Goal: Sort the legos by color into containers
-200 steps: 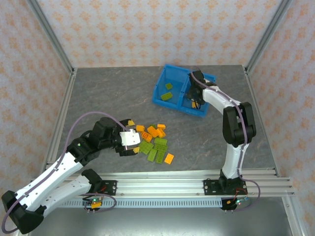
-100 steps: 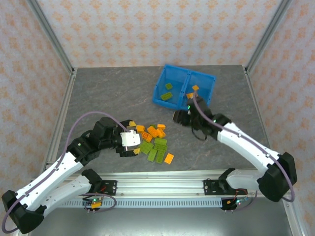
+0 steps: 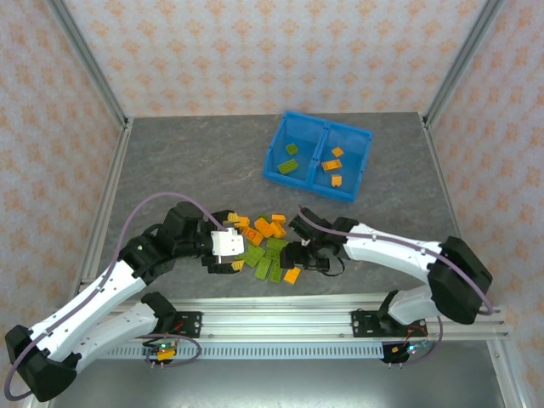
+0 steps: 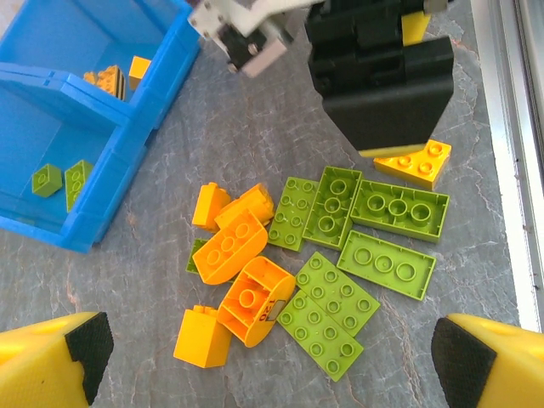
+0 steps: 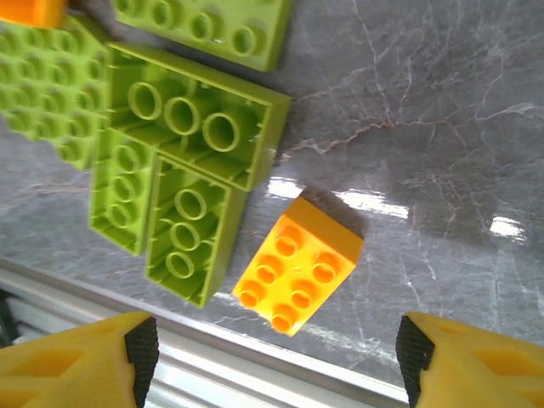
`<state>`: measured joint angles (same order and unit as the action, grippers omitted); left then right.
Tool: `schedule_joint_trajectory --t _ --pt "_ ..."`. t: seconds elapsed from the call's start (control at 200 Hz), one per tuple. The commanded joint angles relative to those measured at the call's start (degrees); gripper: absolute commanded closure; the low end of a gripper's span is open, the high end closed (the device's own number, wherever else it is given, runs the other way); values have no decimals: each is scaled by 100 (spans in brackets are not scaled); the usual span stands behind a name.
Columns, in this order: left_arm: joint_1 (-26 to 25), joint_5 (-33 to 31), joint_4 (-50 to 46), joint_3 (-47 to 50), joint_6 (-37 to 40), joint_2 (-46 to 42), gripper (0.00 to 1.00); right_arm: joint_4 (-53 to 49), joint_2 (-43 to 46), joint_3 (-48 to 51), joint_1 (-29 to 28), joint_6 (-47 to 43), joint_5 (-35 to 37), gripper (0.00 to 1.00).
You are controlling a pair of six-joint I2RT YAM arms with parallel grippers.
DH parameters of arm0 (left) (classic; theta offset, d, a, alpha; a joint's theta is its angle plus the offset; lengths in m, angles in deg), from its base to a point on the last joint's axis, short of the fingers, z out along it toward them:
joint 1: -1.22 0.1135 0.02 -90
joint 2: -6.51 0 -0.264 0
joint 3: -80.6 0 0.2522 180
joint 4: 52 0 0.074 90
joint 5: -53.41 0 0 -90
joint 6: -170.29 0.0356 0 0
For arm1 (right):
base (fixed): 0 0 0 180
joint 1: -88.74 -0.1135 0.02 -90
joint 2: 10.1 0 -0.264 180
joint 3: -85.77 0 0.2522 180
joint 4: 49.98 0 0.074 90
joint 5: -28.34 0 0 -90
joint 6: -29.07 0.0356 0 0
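Note:
The legos lie in a loose pile (image 3: 265, 242) of orange and lime-green bricks at mid-table. My left gripper (image 3: 238, 245) hangs open over the pile's left side; in the left wrist view its jaws (image 4: 272, 357) stand wide, with orange legos (image 4: 246, 280) and green plates (image 4: 340, 310) below. My right gripper (image 3: 294, 263) is open at the pile's near right, straddling a lone orange brick (image 5: 297, 265) without touching it, beside green bricks (image 5: 195, 127). The blue bin (image 3: 351, 194) holds green legos (image 3: 291, 160) in its left container and orange ones (image 3: 333, 166) in the right.
An aluminium rail (image 3: 340, 310) runs along the near table edge, just beyond the lone orange brick (image 3: 291, 274). The right gripper's black body (image 4: 378, 76) looms over the near right side of the pile. Bare grey table (image 3: 187, 161) stretches left of the bin.
My right arm has swung from over the bin's right compartment down to the near right of the pile, and its jaws have widened. The left arm has barely moved.

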<state>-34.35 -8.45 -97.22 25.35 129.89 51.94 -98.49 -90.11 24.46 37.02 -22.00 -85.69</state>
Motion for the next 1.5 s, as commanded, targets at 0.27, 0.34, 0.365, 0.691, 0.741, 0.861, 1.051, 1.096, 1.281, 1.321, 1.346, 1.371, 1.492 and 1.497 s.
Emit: schedule_joint_trajectory --t 0.27,0.34,0.365,0.691,0.741,0.861,1.051,1.096,1.281,1.321,1.346,1.371,1.492,1.497 --pt "24 113 -53 68 80 27 0 -173 -1062 -391 -469 72 466 26" --pt "24 104 -52 74 86 27 0 -168 -1135 -345 -486 185 577 30" --pt "24 106 -53 72 85 27 0 -193 -1156 -338 -487 226 663 32" --pt "25 111 -53 71 90 41 0 -700 -1193 -308 -486 359 1504 62" --pt "21 113 -46 71 91 46 0 -666 -1112 -277 -488 412 1546 65" --pt "24 138 -45 69 95 45 0 -687 -685 -315 -483 426 1896 68" --pt "33 282 21 69 81 2 0 -647 481 -637 -253 -1 3047 68" --pt "32 299 69 74 53 -14 0 -568 605 -770 -25 -235 3277 68" --pt "30 -32 552 162 -503 -62 0 -177 301 -1611 1187 -1307 3906 68" --pt "32 -262 745 185 -769 -48 0 -56 130 -1803 1506 -1447 3903 68" --pt "36 -431 852 186 -932 -37 0 29 2 -1923 1710 -1528 3828 68" --pt "32 -586 933 180 -1073 -15 0 115 -143 -2055 1899 -1597 3733 68" --pt "33 -1132 1142 150 -1393 14 0 441 -961 -2642 2660 -1695 3213 68" --pt "37 -1147 1147 150 -1397 12 0 455 -998 -2670 2681 -1700 3199 68"
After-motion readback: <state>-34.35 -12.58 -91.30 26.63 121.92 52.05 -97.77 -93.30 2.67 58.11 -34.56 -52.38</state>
